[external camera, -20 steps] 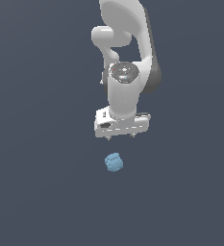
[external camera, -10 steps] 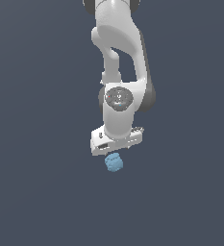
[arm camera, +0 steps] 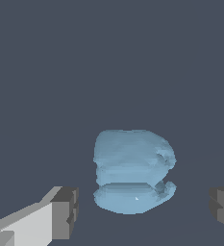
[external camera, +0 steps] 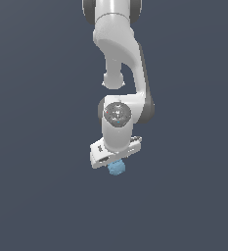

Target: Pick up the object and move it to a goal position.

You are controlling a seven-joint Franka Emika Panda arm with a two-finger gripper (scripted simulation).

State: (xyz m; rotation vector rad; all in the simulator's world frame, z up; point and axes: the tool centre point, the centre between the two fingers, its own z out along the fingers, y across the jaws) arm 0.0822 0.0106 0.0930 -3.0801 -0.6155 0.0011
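Note:
The object is a small light-blue faceted lump lying on the dark floor. In the exterior view the white hand of my gripper hangs right over it and hides its upper part. In the wrist view the object fills the middle, between my two grey fingertips, which stand wide apart on either side without touching it. The gripper is open and holds nothing.
A flat, dark blue-grey floor lies all around. The white arm rises above the gripper. Nothing else shows.
The arm has come down and towards the object over the last second. The hand, well above it before, now sits right over it.

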